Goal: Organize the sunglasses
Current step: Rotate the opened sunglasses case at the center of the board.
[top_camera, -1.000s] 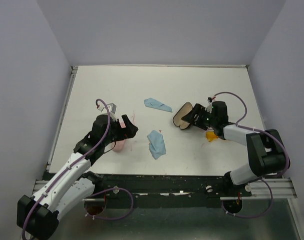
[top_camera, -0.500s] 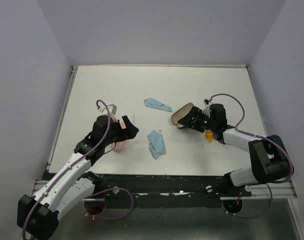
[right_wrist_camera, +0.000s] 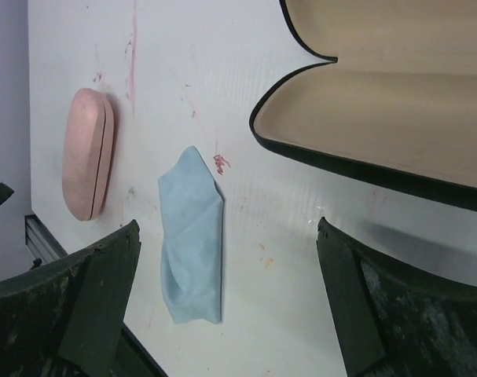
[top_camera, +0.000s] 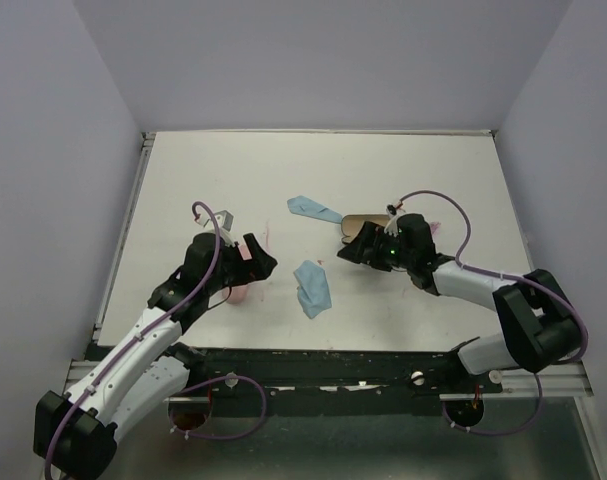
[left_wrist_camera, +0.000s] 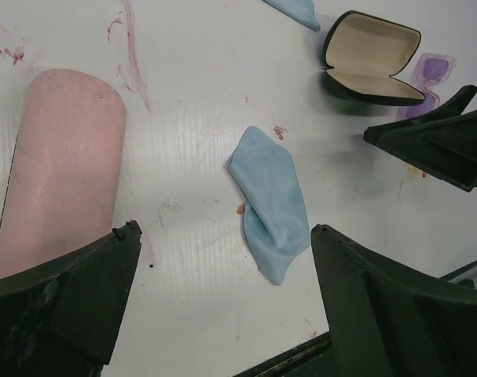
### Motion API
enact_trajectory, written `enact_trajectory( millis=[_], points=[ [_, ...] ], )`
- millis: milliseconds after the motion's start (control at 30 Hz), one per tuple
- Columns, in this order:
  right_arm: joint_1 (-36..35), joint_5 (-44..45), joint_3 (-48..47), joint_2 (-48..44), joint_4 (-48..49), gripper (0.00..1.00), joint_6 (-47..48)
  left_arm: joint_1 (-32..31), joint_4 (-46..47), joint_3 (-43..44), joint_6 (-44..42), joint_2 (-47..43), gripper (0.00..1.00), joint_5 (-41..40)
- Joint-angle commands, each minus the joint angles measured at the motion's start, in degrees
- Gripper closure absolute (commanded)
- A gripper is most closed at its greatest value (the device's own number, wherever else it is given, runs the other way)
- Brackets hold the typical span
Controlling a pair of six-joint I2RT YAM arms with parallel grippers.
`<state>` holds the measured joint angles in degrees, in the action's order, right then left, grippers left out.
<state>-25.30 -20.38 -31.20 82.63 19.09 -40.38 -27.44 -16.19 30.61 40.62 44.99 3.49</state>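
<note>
The pale pink-purple sunglasses (left_wrist_camera: 432, 74) lie on the table to the right of the open black case (left_wrist_camera: 370, 53); in the top view they show faintly (top_camera: 437, 228) beside the right arm. The orange sunglasses are barely visible; the right arm covers where they lay. My right gripper (top_camera: 349, 250) is open and empty, hovering just in front of the black case (top_camera: 359, 226), whose tan lining fills the top of the right wrist view (right_wrist_camera: 379, 102). My left gripper (top_camera: 266, 255) is open and empty, above the table beside the closed pink case (top_camera: 238, 291).
One light blue cloth (top_camera: 313, 287) lies between the two grippers and shows in both wrist views (left_wrist_camera: 269, 206) (right_wrist_camera: 192, 236). A second blue cloth (top_camera: 314, 208) lies further back. The pink case shows in the wrist views too (left_wrist_camera: 61, 173) (right_wrist_camera: 87, 153). Red smears mark the table.
My right gripper has swung left from beside the orange glasses to the front of the black case. The case now lies flatter. The left arm has barely moved.
</note>
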Motion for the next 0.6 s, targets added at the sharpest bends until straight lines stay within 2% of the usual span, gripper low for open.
enact_trajectory(
  millis=[0,100,233,333,567],
  points=[
    [-3.2,6.6,-0.9,-4.4,-7.0,0.0,3.1,0.0,-2.2,-0.9,1.0,-1.0,0.01,0.1],
    [-8.4,11.4,-2.5,-6.4,-13.0,0.0,4.6,0.0,-3.0,-1.6,1.7,-1.3,0.01,0.0],
    [-15.2,19.0,-5.2,-6.0,-22.0,0.07,2.8,-0.1,-4.2,-2.7,2.8,-2.1,0.01,-0.6],
    [-19.6,22.8,-6.8,-4.1,-24.8,0.12,1.4,-0.1,-5.3,-3.2,3.5,-2.5,0.01,-1.0],
    [-25.8,24.7,-8.7,1.1,-26.0,0.36,-1.5,-0.2,-6.7,-5.0,4.1,-4.3,0.01,-2.2]
  ],
)
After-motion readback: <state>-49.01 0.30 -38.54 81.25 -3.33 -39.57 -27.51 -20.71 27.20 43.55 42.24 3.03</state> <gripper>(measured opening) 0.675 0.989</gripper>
